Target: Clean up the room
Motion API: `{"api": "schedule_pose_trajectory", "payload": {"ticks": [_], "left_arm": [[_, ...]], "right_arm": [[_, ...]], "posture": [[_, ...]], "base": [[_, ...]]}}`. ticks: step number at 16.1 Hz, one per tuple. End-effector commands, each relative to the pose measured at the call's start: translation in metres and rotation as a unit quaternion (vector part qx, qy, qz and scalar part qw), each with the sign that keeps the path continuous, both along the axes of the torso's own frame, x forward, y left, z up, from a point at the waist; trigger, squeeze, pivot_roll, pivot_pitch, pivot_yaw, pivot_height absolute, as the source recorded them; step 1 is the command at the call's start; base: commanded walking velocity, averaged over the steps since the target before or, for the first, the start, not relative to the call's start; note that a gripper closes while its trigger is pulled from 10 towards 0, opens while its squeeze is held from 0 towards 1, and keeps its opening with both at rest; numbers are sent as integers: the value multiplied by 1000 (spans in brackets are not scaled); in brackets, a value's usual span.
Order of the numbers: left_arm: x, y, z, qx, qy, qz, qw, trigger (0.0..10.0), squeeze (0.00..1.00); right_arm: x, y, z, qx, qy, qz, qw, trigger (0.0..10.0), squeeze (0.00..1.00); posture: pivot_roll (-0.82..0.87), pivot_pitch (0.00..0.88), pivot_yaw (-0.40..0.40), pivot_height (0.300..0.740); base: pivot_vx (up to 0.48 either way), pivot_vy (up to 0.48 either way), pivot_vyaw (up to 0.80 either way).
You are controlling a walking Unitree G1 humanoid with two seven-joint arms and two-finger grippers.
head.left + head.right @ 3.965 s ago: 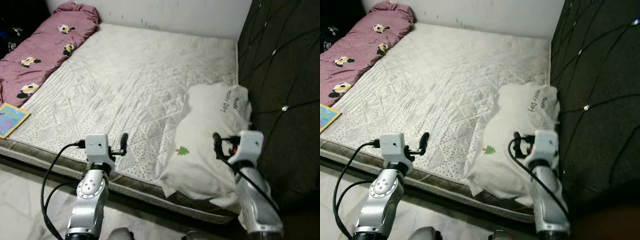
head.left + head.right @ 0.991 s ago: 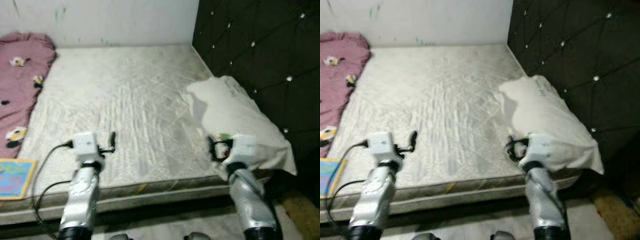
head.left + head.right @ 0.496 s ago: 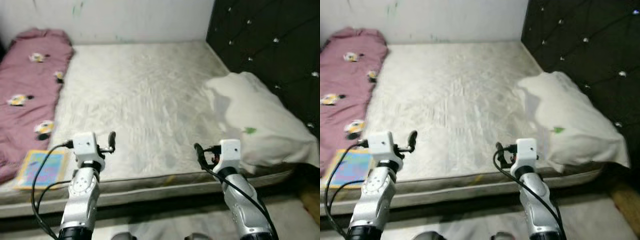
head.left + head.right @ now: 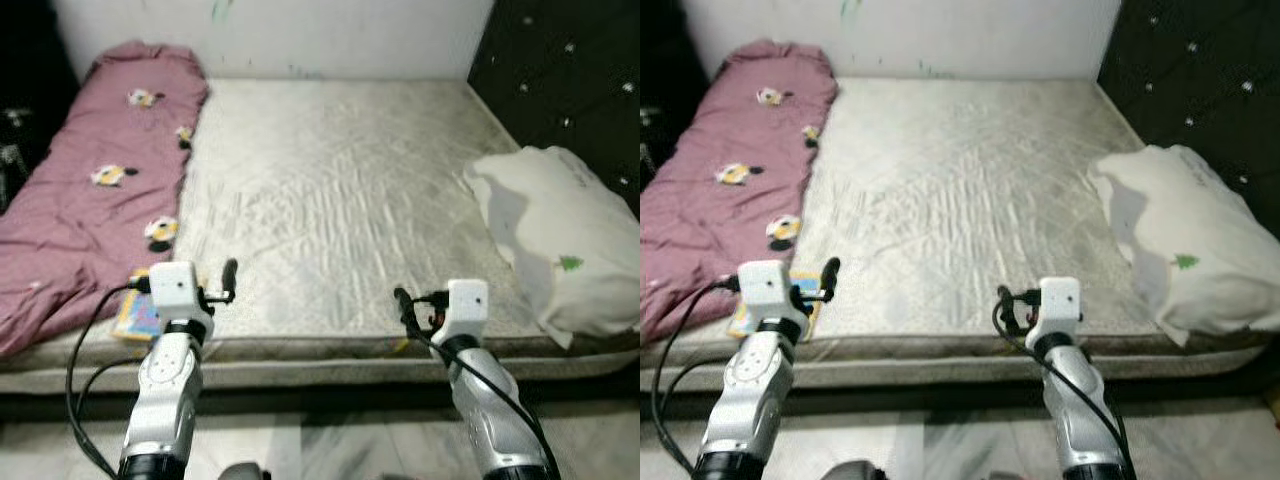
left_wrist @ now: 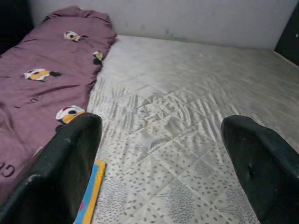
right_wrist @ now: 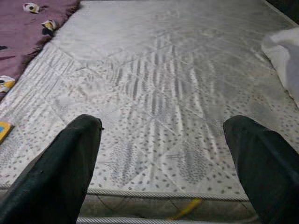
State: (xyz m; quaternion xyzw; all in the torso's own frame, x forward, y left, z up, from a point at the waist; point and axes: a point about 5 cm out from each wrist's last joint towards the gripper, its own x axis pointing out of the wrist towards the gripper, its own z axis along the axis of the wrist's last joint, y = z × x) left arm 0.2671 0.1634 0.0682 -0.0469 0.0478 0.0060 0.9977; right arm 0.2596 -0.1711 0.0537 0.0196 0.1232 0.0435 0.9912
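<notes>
Grippers first: the left gripper [image 4: 229,272] is raised at the lower left of the head view, over the near edge of the mattress [image 4: 340,200], its two black fingers [image 5: 70,163] spread wide apart with nothing between them. The right gripper [image 4: 403,302] is held up at a matching height in the lower right-centre, also over the near edge, fingers [image 6: 70,163] likewise parted and empty. Both silver forearms rise from the bottom of the frame, bent at the elbow, with black cables looping beside them.

Just beside the left gripper, at the near left part of the bed, lies a flat, brightly coloured book [image 5: 91,191], partly tucked against the pink blanket [image 4: 95,190]. That blanket, printed with small cartoon figures, runs rumpled along the whole left side of the bed up to the wall. A white pillow [image 4: 560,250] with a small green tree print lies at the right side of the frame, against the dark tufted headboard [image 4: 570,70]. The quilted mattress between blanket and pillow is wrinkled.
</notes>
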Motion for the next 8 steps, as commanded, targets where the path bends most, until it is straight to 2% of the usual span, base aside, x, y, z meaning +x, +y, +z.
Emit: {"api": "schedule_pose_trajectory", "payload": {"ticks": [1, 8], "left_arm": [[1, -9, 4, -8, -9, -17, 1000, 10000, 0], [1, -12, 4, -12, -10, -27, 1000, 10000, 0]], "right_arm": [[0, -6, 3, -2, -5, -8, 1000, 10000, 0], [3, -3, 5, -7, -13, 2, 1000, 10000, 0]], "posture": [[-23, 26, 21, 740], [-24, 26, 23, 740]], "base": [[0, 0, 0], [0, 0, 0]]}}
